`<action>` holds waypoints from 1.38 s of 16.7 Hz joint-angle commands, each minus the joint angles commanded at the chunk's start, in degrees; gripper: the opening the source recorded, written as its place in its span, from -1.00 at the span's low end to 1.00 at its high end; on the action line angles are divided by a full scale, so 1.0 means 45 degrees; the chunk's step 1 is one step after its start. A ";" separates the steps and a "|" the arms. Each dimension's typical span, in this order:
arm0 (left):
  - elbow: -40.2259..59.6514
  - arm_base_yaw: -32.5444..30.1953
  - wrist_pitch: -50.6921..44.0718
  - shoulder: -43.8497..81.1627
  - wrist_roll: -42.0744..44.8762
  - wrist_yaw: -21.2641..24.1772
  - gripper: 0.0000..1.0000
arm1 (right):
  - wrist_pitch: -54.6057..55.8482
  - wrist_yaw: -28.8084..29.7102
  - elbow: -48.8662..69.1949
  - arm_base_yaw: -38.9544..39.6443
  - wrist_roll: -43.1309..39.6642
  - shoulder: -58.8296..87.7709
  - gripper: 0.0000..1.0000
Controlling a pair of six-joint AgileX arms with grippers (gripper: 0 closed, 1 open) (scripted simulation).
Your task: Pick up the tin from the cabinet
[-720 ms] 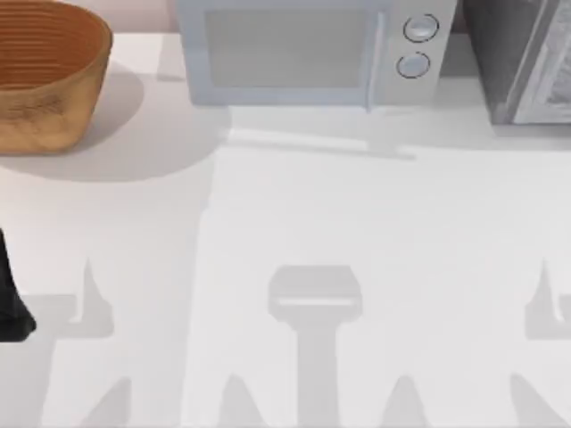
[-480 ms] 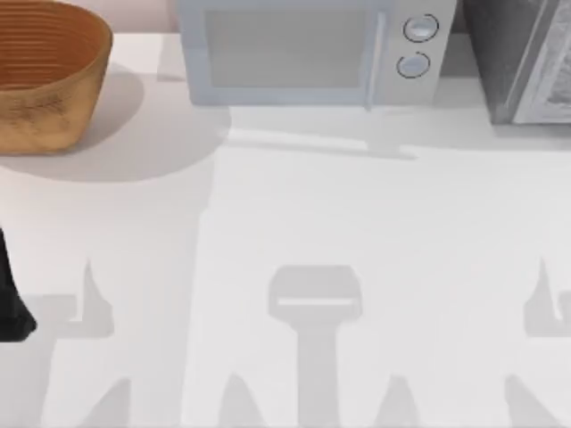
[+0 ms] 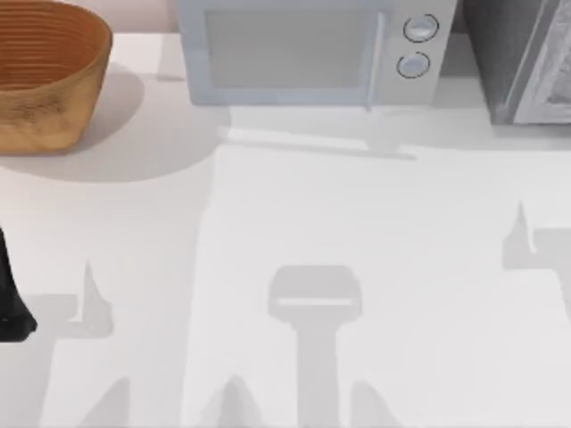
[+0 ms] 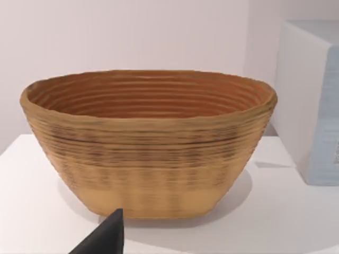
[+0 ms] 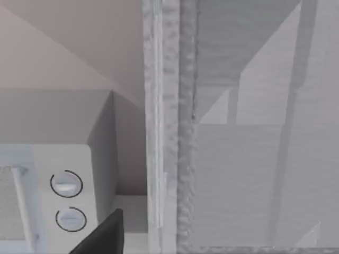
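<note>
The tin is hidden. The grey cabinet (image 3: 522, 58) stands at the table's back right corner, and its pale front and edge (image 5: 238, 159) rise close in front of the right wrist camera. A dark tip of my right gripper (image 5: 103, 238) pokes into that view, level with the microwave's two dials (image 5: 66, 184). My left arm (image 3: 7, 299) is parked at the table's left edge. A dark tip of my left gripper (image 4: 106, 238) points at the basket.
A woven brown basket (image 3: 45, 76) sits at the back left, also large in the left wrist view (image 4: 148, 143). A white microwave (image 3: 308, 49) stands at the back centre, just left of the cabinet. Arm shadows lie across the white tabletop (image 3: 357, 223).
The right arm's shadow on the table has slid toward the back, nearer the cabinet. The left arm has not moved.
</note>
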 joint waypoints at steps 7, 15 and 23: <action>0.0000 0.0000 0.0000 0.0000 0.0000 0.0000 1.00 | -0.2084 0.0976 0.8834 0.0872 0.0061 0.6502 1.00; 0.0000 0.0000 0.0000 0.0000 0.0000 0.0000 1.00 | -0.3491 0.1619 1.4837 0.1493 0.0128 1.0950 1.00; 0.0000 0.0000 0.0000 0.0000 0.0000 0.0000 1.00 | -0.3294 0.1574 1.5095 0.1388 0.0122 1.1285 1.00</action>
